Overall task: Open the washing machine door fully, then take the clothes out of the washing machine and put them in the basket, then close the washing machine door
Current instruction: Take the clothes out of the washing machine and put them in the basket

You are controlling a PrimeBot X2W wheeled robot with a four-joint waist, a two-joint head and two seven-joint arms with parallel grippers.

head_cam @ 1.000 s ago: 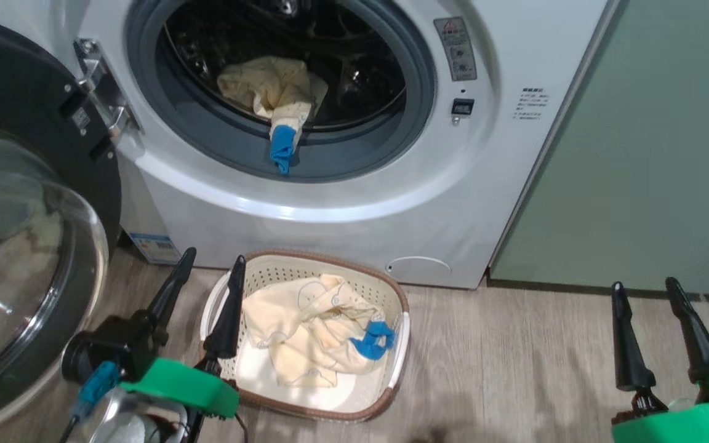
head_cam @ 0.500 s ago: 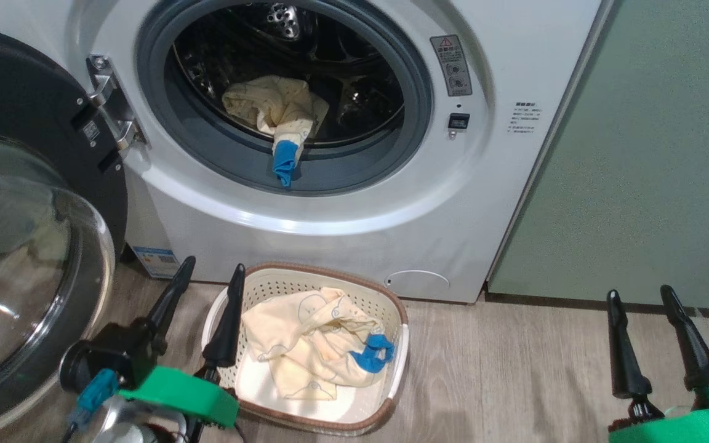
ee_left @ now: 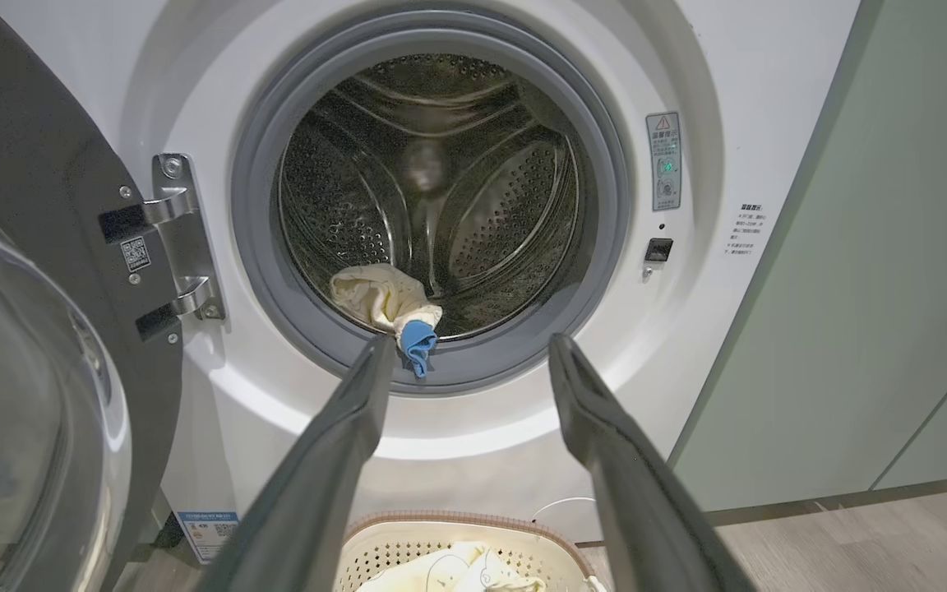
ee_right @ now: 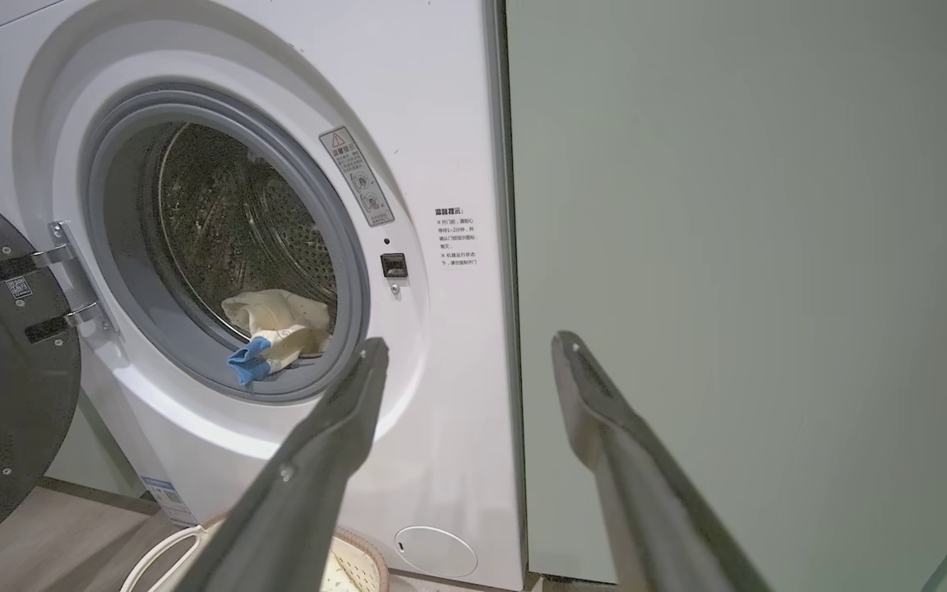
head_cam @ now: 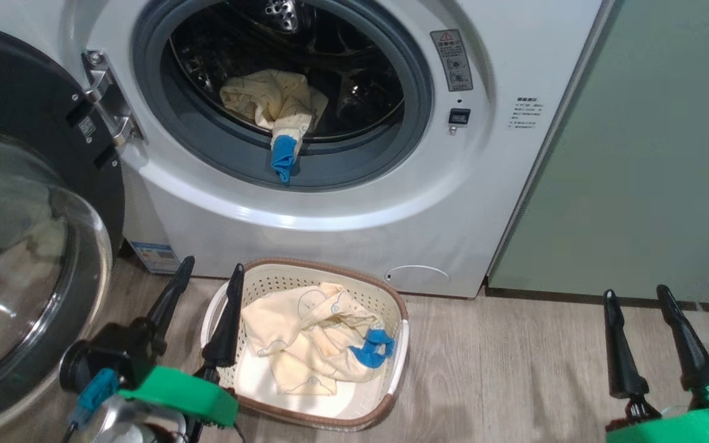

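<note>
Grey wood-look floor (head_cam: 514,369), pale green cabinet (head_cam: 637,154) at the back. Landmark: washing machine (head_cam: 342,234).

Left of the machine: washing machine door (head_cam: 22,246) swung wide on its hinge.

Low in front of the machine, left side: left gripper (head_cam: 213,265), fingers apart, holding nothing, by the basket's left rim.

On the floor just before the machine: basket (head_cam: 336,265), one cream garment (head_cam: 305,351) lying in it.

Clothes left in the machine: second garment (head_cam: 274,101) at the drum mouth, blue cuff (head_cam: 283,161) draped over the grey gasket.

Right of the machine, before the cabinet: right gripper (head_cam: 635,292), fingers apart, empty.

Change over the last second: the head view has shifted slightly. Garments, basket and both grippers sit as before relative to the machine.

Judgement: pause between transfers. Unloading is about half done. The second garment goes next, the door after.
</note>
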